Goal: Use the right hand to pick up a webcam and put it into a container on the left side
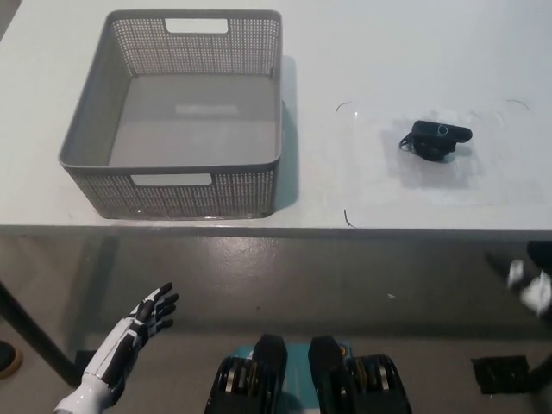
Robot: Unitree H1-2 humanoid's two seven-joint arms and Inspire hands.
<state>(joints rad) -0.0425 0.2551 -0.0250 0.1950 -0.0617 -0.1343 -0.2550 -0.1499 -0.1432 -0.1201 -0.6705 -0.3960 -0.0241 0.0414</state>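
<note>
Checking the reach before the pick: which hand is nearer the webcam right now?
The right hand, blurred at the picture's right edge, in front of the table edge and right of the webcam. The left hand is at lower left, below the basket.

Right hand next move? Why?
Probably move the right hand over the table edge toward the webcam. The hand sits blurred at the right edge, raised above table height, far from the webcam, which lies untouched right of the empty basket. The left hand rests open, lower left.
</note>
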